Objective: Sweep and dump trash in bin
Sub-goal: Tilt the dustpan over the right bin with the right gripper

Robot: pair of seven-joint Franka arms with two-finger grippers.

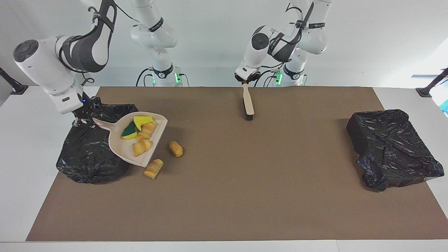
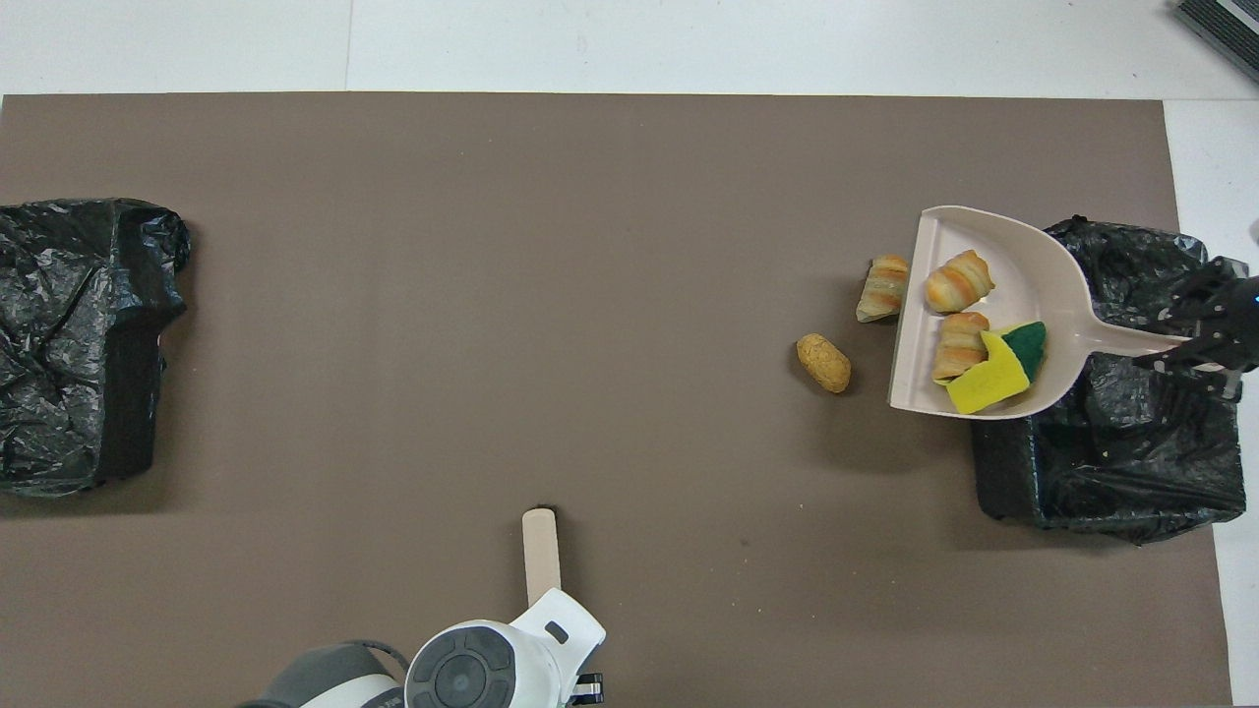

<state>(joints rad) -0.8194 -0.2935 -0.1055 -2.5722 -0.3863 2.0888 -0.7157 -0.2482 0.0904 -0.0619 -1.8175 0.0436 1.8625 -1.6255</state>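
Note:
My right gripper [image 1: 83, 120] is shut on the handle of the beige dustpan [image 1: 138, 150] and holds it raised and tilted, its handle end over the black-lined bin [image 1: 87, 157] at the right arm's end. In the pan lie a green-topped sponge [image 1: 129, 131], a yellow sponge bit [image 1: 142, 120] and two bread-like pieces [image 1: 141, 147]. On the mat beside the pan's mouth lie another bread-like piece [image 1: 154, 168] and a brown lump [image 1: 176, 148]. The pan [image 2: 984, 246] and lump [image 2: 824, 362] also show in the overhead view. My left gripper [image 1: 246, 83] is shut on the brush [image 1: 248, 103], bristles down on the mat.
A second black-lined bin [image 1: 390, 147] stands at the left arm's end of the brown mat [image 1: 245, 192]. White table margin surrounds the mat.

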